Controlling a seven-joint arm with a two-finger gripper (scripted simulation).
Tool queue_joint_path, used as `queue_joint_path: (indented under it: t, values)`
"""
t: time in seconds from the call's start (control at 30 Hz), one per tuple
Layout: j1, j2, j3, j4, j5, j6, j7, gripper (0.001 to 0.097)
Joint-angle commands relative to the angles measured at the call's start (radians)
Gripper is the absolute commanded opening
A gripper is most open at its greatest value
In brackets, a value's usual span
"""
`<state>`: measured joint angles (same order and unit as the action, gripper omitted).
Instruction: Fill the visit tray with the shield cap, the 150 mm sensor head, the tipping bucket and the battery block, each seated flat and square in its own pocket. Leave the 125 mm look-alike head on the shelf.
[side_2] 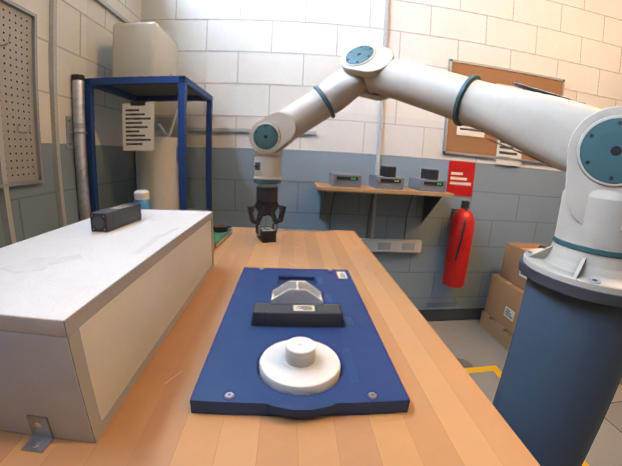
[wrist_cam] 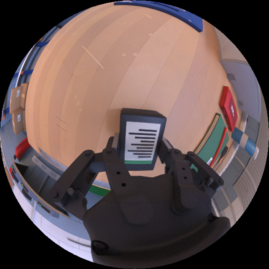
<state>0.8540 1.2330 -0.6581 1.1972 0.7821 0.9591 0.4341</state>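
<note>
My gripper (side_2: pixel 266 224) (wrist_cam: pixel 140 148) stands at the far end of the wooden bench, down on the battery block (side_2: pixel 267 233) (wrist_cam: pixel 142 139). The block is dark with a white printed label on top and rests on the bench. Nearer, the blue visit tray (side_2: pixel 299 341) holds the white shield cap (side_2: pixel 299 365), the dark sensor head (side_2: pixel 298 313) and the grey tipping bucket (side_2: pixel 297 291). One pocket (side_2: pixel 296 277) at the tray's far end is empty. A second dark head (side_2: pixel 115 216) lies on the white shelf at the left. My gripper is closed on the battery block.
The white shelf block (side_2: pixel 95 296) runs along the bench's left side. A green book (wrist_cam: pixel 213 140) and a red case (wrist_cam: pixel 229 105) lie at the bench's far corner. The arm's blue base (side_2: pixel 562 371) stands right of the bench.
</note>
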Motion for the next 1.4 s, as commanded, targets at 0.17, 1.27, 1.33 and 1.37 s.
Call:
queue_joint_path:
  t: [0.17,1.27,1.33,1.37]
  values:
    - [0.0,0.0,0.0,0.0,0.0,0.0,0.0,0.008]
    - [0.011,-0.112,-0.044,-0.03,-0.066,0.13,0.046,0.008]
    - [0.011,-0.119,-0.047,-0.033,-0.071,0.139,0.049,0.008]
    - [0.012,-0.122,-0.048,-0.035,-0.073,0.144,0.051,0.008]
